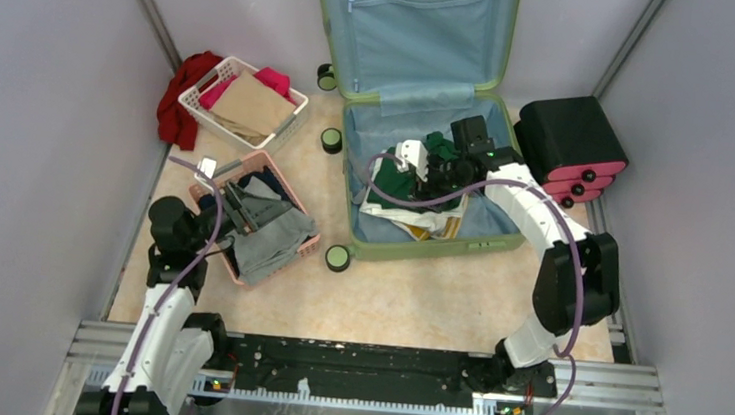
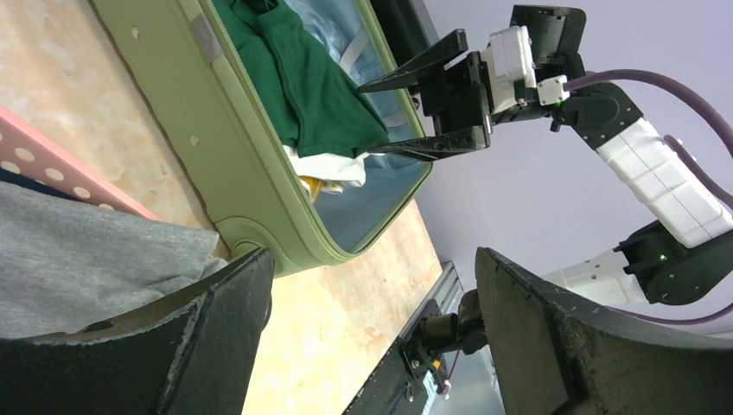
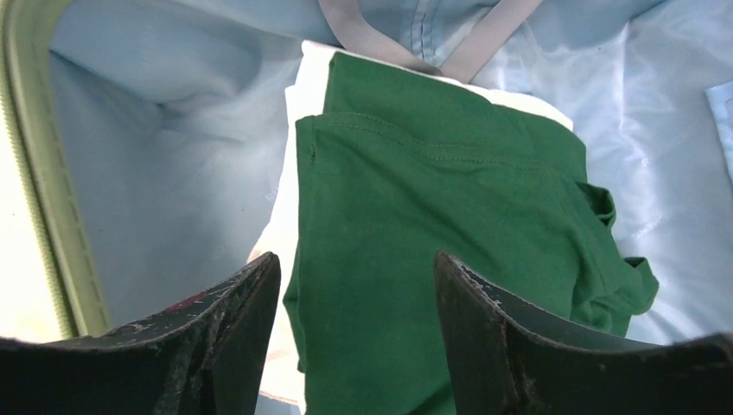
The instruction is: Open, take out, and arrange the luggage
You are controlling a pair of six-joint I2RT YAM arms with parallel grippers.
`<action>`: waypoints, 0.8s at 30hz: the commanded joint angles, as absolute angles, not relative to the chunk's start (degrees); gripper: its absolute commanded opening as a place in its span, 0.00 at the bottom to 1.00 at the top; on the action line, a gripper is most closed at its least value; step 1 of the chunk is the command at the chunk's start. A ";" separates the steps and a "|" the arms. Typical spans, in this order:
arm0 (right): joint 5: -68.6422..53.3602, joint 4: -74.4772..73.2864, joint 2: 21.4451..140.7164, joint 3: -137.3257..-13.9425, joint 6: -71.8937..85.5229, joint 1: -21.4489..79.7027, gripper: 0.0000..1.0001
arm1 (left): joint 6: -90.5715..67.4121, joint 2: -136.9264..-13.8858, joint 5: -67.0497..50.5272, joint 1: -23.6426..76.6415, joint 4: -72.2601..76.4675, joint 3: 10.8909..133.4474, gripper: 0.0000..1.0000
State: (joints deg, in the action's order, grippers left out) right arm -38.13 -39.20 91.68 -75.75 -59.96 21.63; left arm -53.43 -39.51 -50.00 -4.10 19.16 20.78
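Observation:
The sage-green luggage (image 1: 427,243) lies open on the floor, its lid (image 1: 414,31) leaning up at the back and showing light blue lining. A folded green garment (image 3: 432,216) lies inside on a white one (image 3: 294,112). My right gripper (image 3: 354,285) is open and hovers just above the green garment, holding nothing; it also shows in the top view (image 1: 426,178) and the left wrist view (image 2: 423,104). My left gripper (image 2: 372,294) is open and empty over the pink basket (image 1: 308,246), which holds grey clothes (image 2: 86,251). The luggage's side (image 2: 251,173) lies beyond it.
A white basket (image 1: 289,120) with tan and pink items stands at the back left, a red cloth (image 1: 181,91) beside it. Black-and-pink stacked cases (image 1: 570,145) stand right of the luggage. Grey walls close in on both sides. Caster wheels (image 1: 337,257) stick out on the luggage's left.

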 commanded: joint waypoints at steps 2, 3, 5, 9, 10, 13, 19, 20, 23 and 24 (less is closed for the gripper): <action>-36.10 -36.35 93.89 -75.69 -59.11 22.52 0.61 | -54.04 -38.93 -50.77 -3.74 21.34 19.62 0.92; -35.83 -36.26 94.28 -75.55 -58.99 22.76 0.60 | -54.13 -39.00 -50.71 -3.74 21.44 19.56 0.92; -34.91 -36.03 95.07 -75.37 -58.70 23.48 0.59 | -54.23 -39.02 -50.66 -3.70 21.56 19.36 0.92; -33.53 -35.09 96.58 -74.98 -57.42 24.36 0.58 | -54.40 -38.77 -50.66 -3.64 21.56 18.95 0.92; -33.23 -34.92 97.01 -74.93 -57.01 24.64 0.58 | -54.40 -38.74 -50.71 -3.65 21.56 18.84 0.92; -32.03 -34.60 98.21 -74.89 -55.71 25.09 0.58 | -54.45 -38.54 -50.69 -3.62 21.51 18.43 0.92; -30.62 -34.53 99.32 -75.65 -53.80 25.22 0.50 | -54.58 -38.41 -50.71 -3.60 21.46 18.19 0.92; -30.92 -34.91 99.38 -76.16 -53.67 25.22 0.46 | -54.58 -38.41 -50.60 -3.60 21.45 18.12 0.92; -31.81 -36.11 99.37 -77.15 -53.15 25.23 0.31 | -54.58 -38.40 -50.73 -3.61 21.48 18.11 0.92; -32.01 -36.48 99.32 -77.52 -52.97 25.18 0.28 | -54.58 -38.41 -50.74 -3.63 21.47 18.11 0.92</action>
State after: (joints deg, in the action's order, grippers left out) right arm -31.00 -34.98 99.09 -74.81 -54.81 24.91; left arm -54.48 -39.20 -50.00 -3.88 19.49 18.70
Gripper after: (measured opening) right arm 0.339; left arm 0.918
